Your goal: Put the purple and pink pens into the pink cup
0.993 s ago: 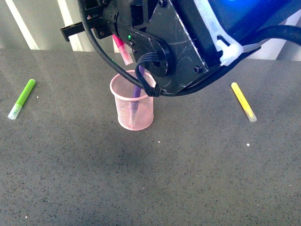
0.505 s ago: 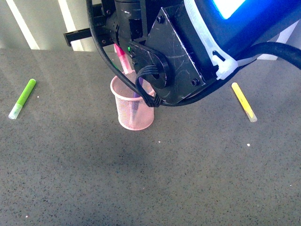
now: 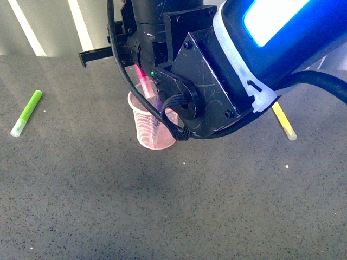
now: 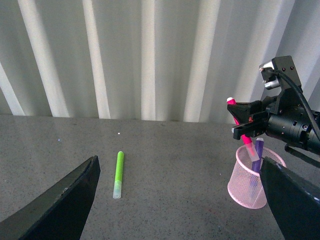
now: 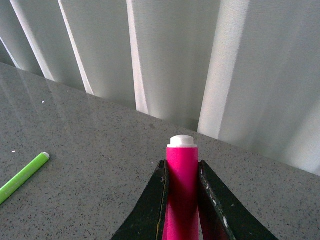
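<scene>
The pink cup (image 3: 155, 130) stands upright on the grey table, also in the left wrist view (image 4: 250, 177). The purple pen (image 4: 258, 156) stands inside it, leaning on the rim; in the front view only a sliver of it (image 3: 158, 103) shows. My right gripper (image 5: 181, 172) is shut on the pink pen (image 5: 181, 190) and holds it tilted above the cup; its lower end sits inside the rim (image 3: 144, 82) (image 4: 241, 131). My left gripper (image 4: 182, 200) is open and empty, above the table.
A lime-green marker (image 3: 26, 112) (image 4: 118, 174) lies on the table at the left, its tip also in the right wrist view (image 5: 22, 177). A yellow marker (image 3: 284, 122) lies at the right, partly behind my right arm. A white pleated curtain (image 4: 150, 55) backs the table.
My right gripper has come down and toward the cup with the pink pen; the pen's lower end has gone from above the rim into the cup's mouth.
</scene>
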`<state>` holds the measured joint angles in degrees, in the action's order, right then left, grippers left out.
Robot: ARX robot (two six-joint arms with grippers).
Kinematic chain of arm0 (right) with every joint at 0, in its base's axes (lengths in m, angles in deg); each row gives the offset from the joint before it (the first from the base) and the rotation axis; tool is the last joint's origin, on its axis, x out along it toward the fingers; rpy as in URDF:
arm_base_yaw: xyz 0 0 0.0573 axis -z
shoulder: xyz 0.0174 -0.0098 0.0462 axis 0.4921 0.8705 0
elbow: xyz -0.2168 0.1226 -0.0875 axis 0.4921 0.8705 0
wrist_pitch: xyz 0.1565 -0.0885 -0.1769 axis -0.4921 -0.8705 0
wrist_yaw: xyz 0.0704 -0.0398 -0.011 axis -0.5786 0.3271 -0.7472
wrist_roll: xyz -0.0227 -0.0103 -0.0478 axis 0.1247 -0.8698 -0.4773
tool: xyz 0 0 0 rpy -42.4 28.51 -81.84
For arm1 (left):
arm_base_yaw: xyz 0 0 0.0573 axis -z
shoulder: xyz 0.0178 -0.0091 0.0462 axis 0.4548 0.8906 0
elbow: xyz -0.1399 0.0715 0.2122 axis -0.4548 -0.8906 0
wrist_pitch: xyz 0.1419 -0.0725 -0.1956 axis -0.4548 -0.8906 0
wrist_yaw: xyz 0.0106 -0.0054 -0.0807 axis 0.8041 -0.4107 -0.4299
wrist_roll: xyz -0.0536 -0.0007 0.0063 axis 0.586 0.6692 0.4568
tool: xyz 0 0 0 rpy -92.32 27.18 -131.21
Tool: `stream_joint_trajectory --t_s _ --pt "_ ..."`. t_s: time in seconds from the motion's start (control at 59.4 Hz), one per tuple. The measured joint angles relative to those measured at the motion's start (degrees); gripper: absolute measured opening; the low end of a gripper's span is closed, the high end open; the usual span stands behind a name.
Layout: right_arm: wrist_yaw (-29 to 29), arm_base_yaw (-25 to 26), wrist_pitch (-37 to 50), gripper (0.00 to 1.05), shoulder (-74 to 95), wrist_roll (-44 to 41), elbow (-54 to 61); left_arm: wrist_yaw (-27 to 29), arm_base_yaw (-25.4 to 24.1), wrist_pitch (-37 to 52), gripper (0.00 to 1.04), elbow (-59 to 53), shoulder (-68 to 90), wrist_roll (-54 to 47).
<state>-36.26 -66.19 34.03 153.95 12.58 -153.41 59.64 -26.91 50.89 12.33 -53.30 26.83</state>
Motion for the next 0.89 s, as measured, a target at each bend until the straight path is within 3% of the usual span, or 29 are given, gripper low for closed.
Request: stream_joint_trajectory --t_s 0.387,0.707,0.892 --pt "0.20 -0.15 0.31 0.12 0.00 -0.11 2.84 -0.02 0.00 0.00 0.98 0.00 0.00 0.00" --pt "0.11 -0.15 -0.83 0.66 0.00 1.62 4.07 0.00 0.00 0.00 0.98 0.00 0.00 0.00" --pt "3.15 -0.09 -1.18 0.99 -3.89 1.22 6.86 -0.02 0.00 0.00 0.98 0.00 0.00 0.00"
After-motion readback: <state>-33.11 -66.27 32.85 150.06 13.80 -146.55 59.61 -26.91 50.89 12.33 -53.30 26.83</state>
